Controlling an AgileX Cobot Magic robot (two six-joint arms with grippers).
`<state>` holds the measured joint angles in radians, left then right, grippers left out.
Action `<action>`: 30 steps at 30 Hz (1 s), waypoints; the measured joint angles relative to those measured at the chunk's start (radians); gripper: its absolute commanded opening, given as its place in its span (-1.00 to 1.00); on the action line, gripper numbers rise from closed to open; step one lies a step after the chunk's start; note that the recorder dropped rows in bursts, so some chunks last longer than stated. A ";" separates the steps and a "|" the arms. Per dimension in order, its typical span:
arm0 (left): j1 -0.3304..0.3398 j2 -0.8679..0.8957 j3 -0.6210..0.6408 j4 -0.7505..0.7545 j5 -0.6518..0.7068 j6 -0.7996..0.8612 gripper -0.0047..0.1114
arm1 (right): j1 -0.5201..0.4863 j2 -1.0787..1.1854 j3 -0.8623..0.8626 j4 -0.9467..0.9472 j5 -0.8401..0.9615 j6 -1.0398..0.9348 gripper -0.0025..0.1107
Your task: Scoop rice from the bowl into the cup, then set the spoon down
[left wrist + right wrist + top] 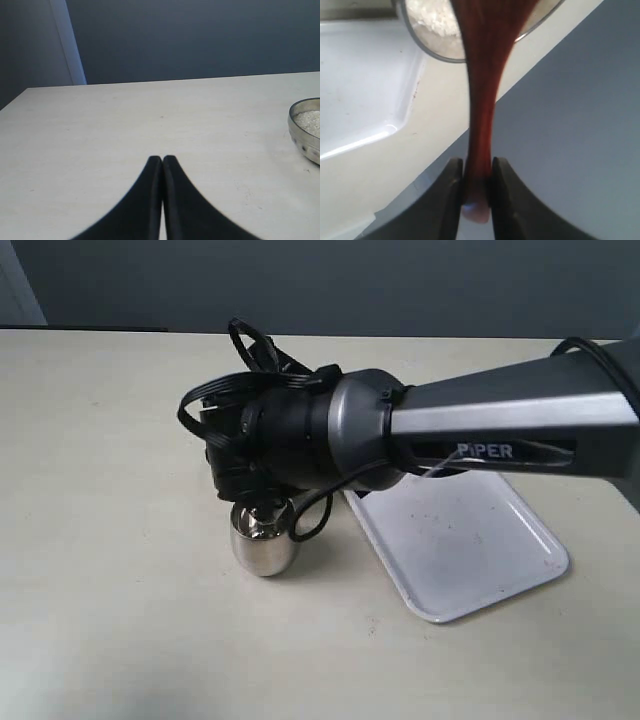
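Observation:
The dark reddish-brown spoon [482, 100] is clamped by its slim handle in my right gripper [475, 162], which is shut on it. Its scoop end reaches over the open steel bowl [427, 47], where white rice [437, 25] shows inside. In the exterior view the cup [262, 545] stands on the table right under my right gripper [265, 505], whose wrist hides the spoon. In the left wrist view, the steel bowl [305, 132] holding rice [310, 121] sits at the edge of the picture. My left gripper [162, 159] is shut and empty above bare table; the exterior view does not show it.
A white tray [470, 540] lies on the table just right of the cup, and it shows again as the tray [360, 85] in the right wrist view. The right arm [480, 430] spans from the right side across the middle, hiding what lies behind it.

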<state>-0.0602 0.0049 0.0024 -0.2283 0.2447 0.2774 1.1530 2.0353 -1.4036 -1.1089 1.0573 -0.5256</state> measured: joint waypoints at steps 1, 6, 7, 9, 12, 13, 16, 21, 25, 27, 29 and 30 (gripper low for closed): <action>0.000 0.000 0.000 0.000 0.000 0.000 -0.91 | 0.002 0.000 0.000 0.017 0.000 0.002 -0.97; 0.000 0.000 0.000 0.000 0.000 0.000 -0.91 | 0.004 0.000 0.000 0.041 0.017 0.025 -0.97; 0.000 0.000 0.000 0.000 0.000 0.000 -0.91 | 0.004 0.000 0.000 0.050 0.025 0.031 -0.97; 0.000 0.000 0.000 0.000 0.000 0.000 -0.91 | 0.004 0.000 0.000 0.071 0.046 0.045 -0.97; 0.000 0.000 0.000 0.000 0.000 0.000 -0.91 | 0.006 -0.001 0.012 0.086 0.077 0.067 -0.97; 0.000 0.000 0.000 0.000 0.000 0.000 -0.91 | 0.006 -0.001 0.022 0.086 0.085 0.074 -0.97; 0.000 0.000 0.000 0.000 0.000 0.000 -0.91 | 0.006 -0.001 0.049 0.087 0.093 0.088 -0.97; -0.014 0.000 0.000 0.000 0.000 0.000 -0.91 | 0.006 -0.001 0.088 0.014 0.085 0.181 -0.97; -0.020 0.000 0.000 0.000 0.000 0.000 -0.91 | 0.006 -0.001 0.102 -0.024 0.073 0.226 -0.97; -0.024 0.000 0.000 0.000 0.000 0.000 -0.91 | 0.008 -0.001 0.103 -0.030 0.066 0.247 -0.97; -0.026 0.000 0.000 0.000 0.000 0.000 -0.91 | 0.017 -0.001 0.103 -0.035 0.062 0.267 -0.97; -0.026 0.000 0.000 0.000 0.000 0.000 -0.91 | 0.025 -0.001 0.105 -0.043 0.060 0.277 -0.97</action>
<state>-0.0863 0.0049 0.0024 -0.2283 0.2447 0.2774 1.1776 2.0345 -1.2981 -1.1517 1.1169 -0.2490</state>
